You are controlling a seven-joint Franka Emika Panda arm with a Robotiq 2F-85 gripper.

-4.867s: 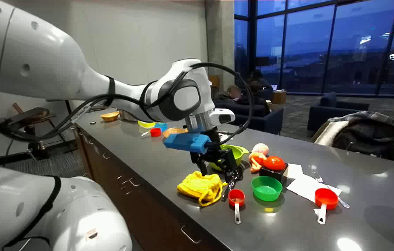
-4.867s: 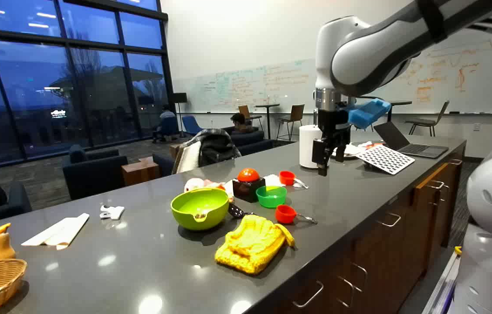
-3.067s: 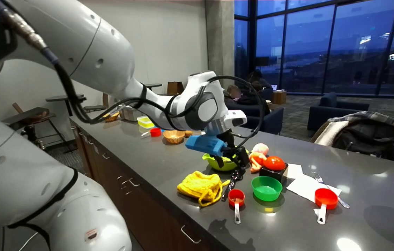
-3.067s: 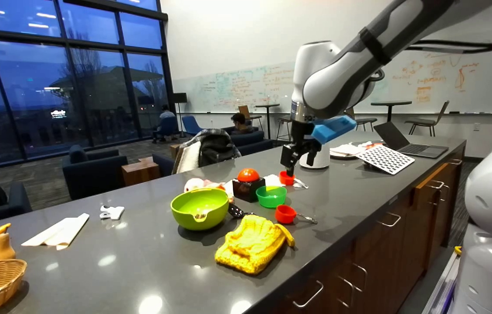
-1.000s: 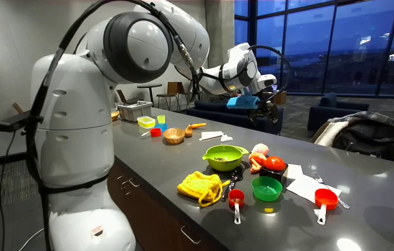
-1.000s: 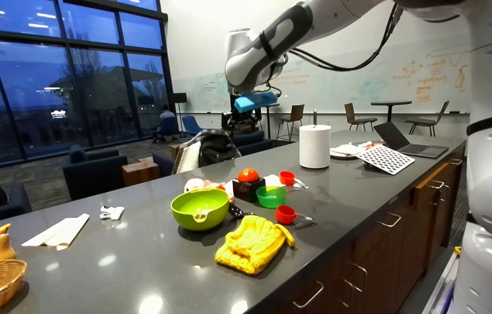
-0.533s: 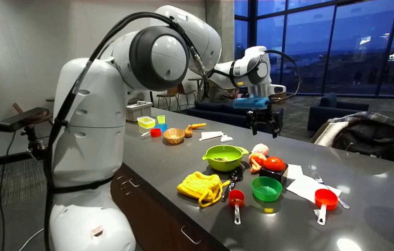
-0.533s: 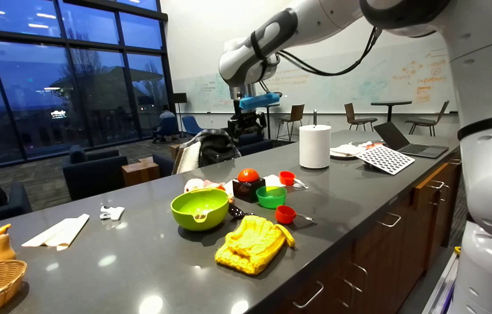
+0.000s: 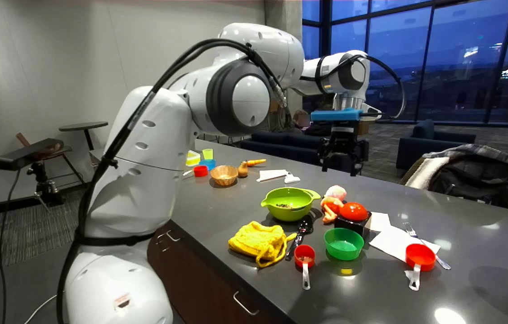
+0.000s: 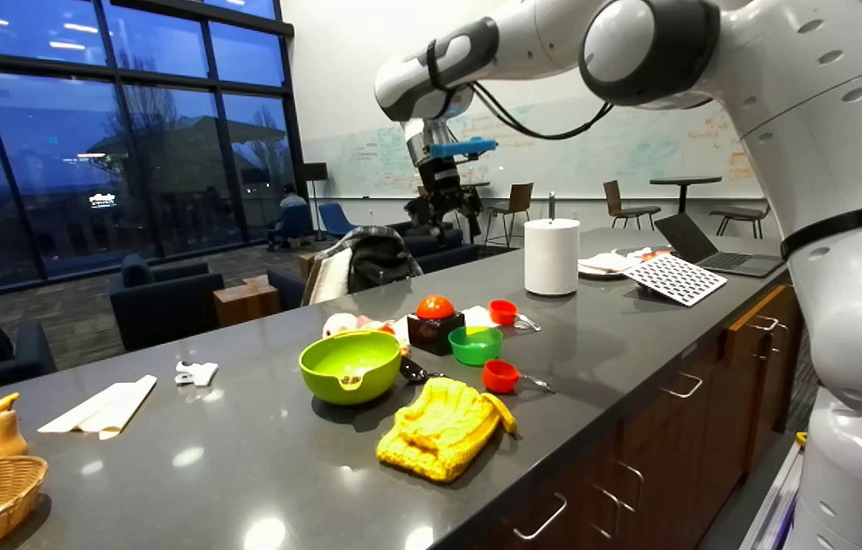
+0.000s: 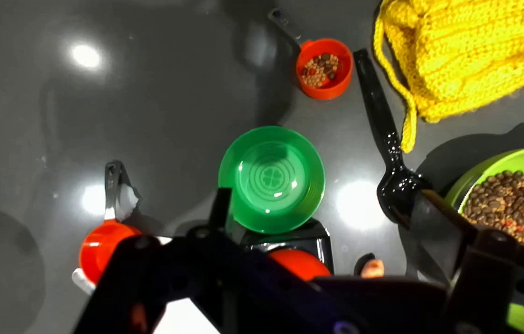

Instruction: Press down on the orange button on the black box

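Note:
The orange domed button (image 9: 353, 211) sits on top of the black box (image 9: 349, 224) on the dark counter. In an exterior view the button (image 10: 434, 307) and box (image 10: 427, 334) stand behind the green cup. My gripper (image 9: 340, 171) is well above the counter, empty, with its fingers apart; it also shows in an exterior view (image 10: 457, 226). In the wrist view the gripper (image 11: 329, 215) has its fingers spread wide. There the button (image 11: 301, 263) and the box (image 11: 321, 242) show between the fingers, partly hidden by the gripper's body.
The green cup (image 11: 272, 178) stands right against the box. A lime bowl (image 9: 289, 204), a pinkish toy (image 9: 333, 202), a black spoon (image 9: 301, 231), a yellow knitted pouch (image 9: 260, 240) and red measuring cups (image 9: 304, 255) surround it. A white roll (image 10: 551, 257) stands farther off.
The arm has swung out across the counter, from near the counter's front side to high by the box. In the last half second the arm stretches farther and the wrist tilts. Objects stay put.

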